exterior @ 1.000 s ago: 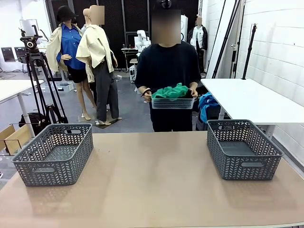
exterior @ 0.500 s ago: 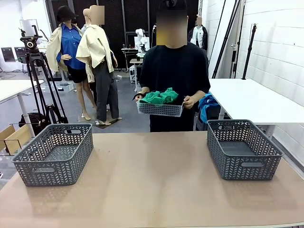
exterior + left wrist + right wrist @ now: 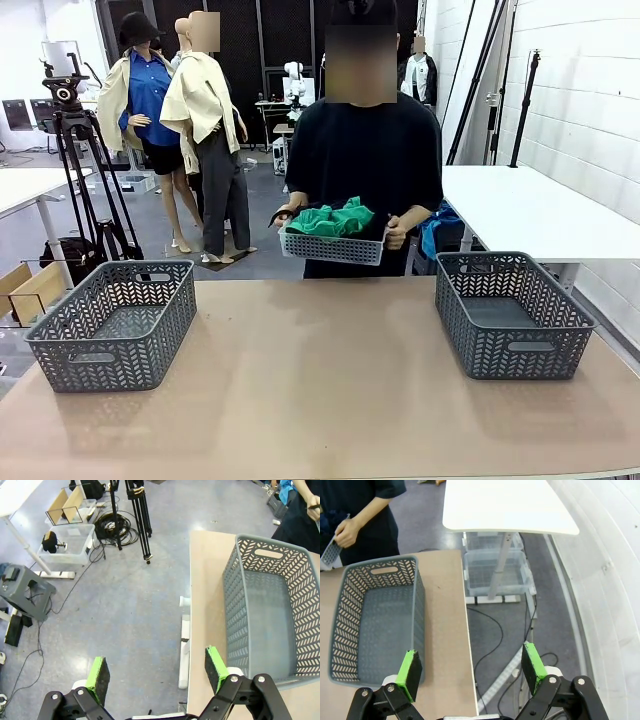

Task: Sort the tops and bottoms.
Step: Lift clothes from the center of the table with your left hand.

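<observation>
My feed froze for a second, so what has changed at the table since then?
The person has stepped closer to the table, bringing the small basket, green garment on top, lower and toward picture left, still carried and not set down. The left grey basket and right grey basket have not moved and are empty. The left pincer and right pincer stay open.

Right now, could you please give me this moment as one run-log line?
person: holds small basket with green garment | left basket: empty | right basket: empty | left hand: open | right hand: open
</observation>
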`<act>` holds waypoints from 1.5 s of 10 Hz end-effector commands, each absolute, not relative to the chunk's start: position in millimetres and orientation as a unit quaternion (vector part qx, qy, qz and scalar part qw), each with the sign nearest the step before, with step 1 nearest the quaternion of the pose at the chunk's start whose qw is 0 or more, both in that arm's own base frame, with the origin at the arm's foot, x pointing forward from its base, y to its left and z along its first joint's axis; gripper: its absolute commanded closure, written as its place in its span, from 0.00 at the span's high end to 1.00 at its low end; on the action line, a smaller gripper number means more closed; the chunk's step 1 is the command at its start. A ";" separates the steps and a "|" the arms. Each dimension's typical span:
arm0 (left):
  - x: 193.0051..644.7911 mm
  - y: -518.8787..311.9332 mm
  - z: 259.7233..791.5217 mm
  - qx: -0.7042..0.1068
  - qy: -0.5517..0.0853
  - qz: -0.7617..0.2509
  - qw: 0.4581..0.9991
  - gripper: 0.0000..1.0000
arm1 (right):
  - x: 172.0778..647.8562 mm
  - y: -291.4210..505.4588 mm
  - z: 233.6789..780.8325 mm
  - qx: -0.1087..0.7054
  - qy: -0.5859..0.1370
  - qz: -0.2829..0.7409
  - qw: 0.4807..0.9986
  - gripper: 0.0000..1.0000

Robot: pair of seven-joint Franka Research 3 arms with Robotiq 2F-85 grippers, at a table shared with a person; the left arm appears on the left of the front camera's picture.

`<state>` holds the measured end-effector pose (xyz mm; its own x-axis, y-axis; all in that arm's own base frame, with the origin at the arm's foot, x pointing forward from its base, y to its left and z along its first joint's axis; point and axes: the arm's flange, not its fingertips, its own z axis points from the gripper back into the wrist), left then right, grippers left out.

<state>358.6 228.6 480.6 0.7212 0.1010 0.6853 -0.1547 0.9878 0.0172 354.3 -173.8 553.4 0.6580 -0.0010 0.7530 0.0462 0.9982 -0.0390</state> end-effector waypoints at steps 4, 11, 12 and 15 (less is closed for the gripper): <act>357.3 231.1 479.8 0.038 -0.366 0.070 0.927 1.00 | 354.6 -174.4 552.7 -0.026 -0.413 -0.013 0.910 1.00; 357.3 231.1 479.8 0.038 -0.366 0.070 0.927 1.00 | 354.6 -174.4 552.7 -0.026 -0.413 -0.013 0.910 1.00; 357.3 231.1 479.8 0.038 -0.366 0.070 0.927 1.00 | 354.6 -174.4 552.7 -0.026 -0.413 -0.013 0.910 1.00; 357.3 231.1 479.8 0.038 -0.366 0.070 0.927 1.00 | 354.6 -174.4 552.7 -0.026 -0.413 -0.013 0.910 1.00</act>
